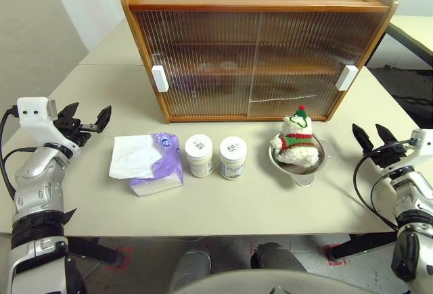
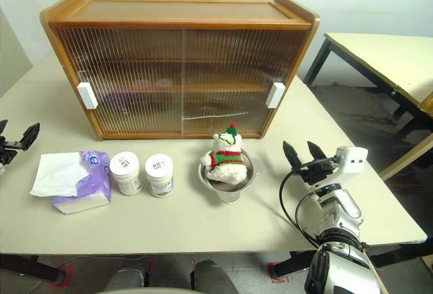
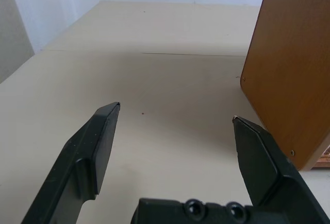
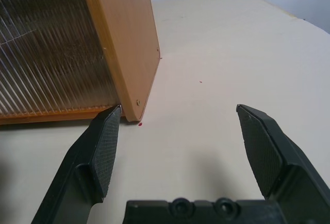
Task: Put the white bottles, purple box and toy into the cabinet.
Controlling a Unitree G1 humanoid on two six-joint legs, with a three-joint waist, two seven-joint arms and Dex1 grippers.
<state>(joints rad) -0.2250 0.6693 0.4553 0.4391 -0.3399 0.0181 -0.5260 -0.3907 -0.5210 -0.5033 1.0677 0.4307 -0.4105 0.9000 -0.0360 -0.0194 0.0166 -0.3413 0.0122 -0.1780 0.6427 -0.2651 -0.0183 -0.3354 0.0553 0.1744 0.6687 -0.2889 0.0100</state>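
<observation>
- Head stereo pair looks forward and down over the table [image 1: 223, 206], sharing the cabinet [image 1: 257, 51].
- Wrist cameras sit low, each facing one cabinet end panel.

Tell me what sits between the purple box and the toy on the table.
The two white bottles, upright side by side, between the purple box and the toy, seen in both eye views.

Cabinet [image 1: 257, 51] at back of counter [image 1: 223, 206], doors shut. In front of cabinet, left to right: purple box [image 1: 157, 167], two white bottles [image 1: 199, 155] [image 1: 233, 157] just beside each other, then toy [image 1: 295, 142] sitting in bowl [image 1: 302, 171].
</observation>
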